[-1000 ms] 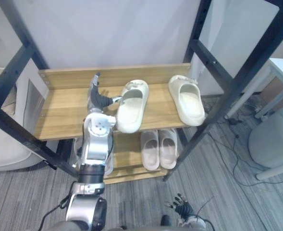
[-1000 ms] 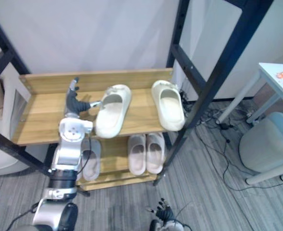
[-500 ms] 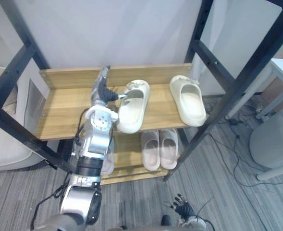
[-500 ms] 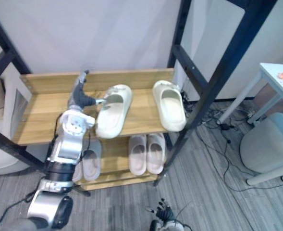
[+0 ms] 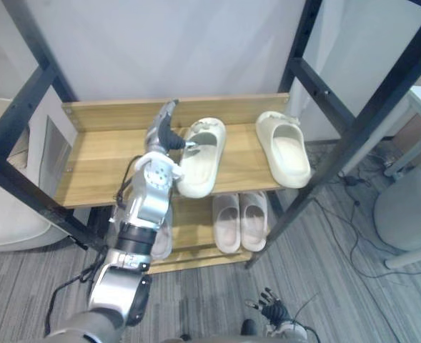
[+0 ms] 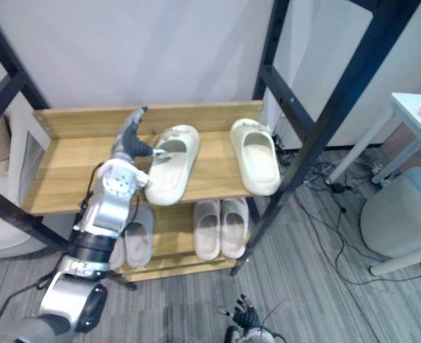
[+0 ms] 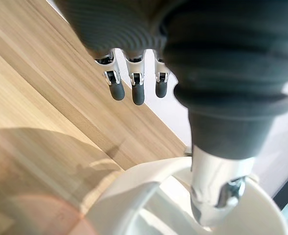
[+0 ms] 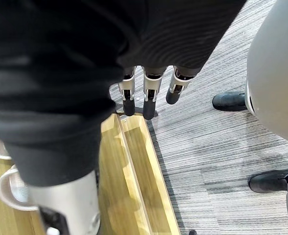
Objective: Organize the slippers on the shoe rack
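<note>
Wooden shoe rack shelf (image 5: 96,161): left robot hand (image 5: 163,133) spread, thumb touching cream slipper (image 5: 200,163).

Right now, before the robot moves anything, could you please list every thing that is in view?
shoe rack: 1, wooden shelves in a black frame, centre
cream slippers: 2, cream, upper shelf, apart
pale slippers: 2, whitish, lower shelf, side by side
further pale slipper: at least 1, lower shelf, partly behind the arm
stool: 1, grey, floor on the right
table: 1, white, right edge
left robot hand: fingers straight, thumb at the left cream slipper
right robot hand: open, low over the floor
</note>
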You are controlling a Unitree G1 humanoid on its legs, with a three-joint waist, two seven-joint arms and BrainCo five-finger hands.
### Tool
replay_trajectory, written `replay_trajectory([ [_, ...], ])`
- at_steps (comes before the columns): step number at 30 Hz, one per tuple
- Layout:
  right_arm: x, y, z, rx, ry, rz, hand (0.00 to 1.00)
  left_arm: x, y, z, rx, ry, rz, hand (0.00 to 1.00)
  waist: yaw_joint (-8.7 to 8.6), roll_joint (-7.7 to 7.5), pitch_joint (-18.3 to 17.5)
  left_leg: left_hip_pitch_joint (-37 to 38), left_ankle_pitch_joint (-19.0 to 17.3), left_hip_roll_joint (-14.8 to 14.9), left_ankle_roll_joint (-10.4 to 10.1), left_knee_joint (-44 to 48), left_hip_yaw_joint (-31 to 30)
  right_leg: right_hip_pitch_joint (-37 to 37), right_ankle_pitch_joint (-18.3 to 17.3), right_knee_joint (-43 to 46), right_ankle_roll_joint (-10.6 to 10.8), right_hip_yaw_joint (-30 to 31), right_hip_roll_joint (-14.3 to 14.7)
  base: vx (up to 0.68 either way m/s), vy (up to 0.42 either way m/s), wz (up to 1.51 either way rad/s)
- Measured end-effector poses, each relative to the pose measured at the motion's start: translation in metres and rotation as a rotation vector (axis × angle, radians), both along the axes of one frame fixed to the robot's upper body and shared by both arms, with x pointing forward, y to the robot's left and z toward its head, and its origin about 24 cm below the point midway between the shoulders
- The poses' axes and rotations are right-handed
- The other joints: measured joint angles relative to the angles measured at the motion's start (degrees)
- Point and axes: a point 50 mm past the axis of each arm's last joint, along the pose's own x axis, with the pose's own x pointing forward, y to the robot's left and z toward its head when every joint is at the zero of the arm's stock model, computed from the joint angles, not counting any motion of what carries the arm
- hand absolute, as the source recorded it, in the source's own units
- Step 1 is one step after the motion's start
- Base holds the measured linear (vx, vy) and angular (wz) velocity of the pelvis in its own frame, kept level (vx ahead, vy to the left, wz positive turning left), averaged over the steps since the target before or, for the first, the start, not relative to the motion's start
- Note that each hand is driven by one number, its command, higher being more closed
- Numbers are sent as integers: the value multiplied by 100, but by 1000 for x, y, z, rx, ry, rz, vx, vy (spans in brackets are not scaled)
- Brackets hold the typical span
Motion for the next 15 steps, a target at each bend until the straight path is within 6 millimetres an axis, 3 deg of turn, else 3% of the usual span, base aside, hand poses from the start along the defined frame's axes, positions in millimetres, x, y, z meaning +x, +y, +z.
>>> replay_trajectory([
  [15,1,-7,0,-14,-2,-38,0,6,3,4,-1,5,13,100,-35,21,13,-55,1,-9,10,3,224,-175,111,0,-11,257,1,-37,-9,-8],
])
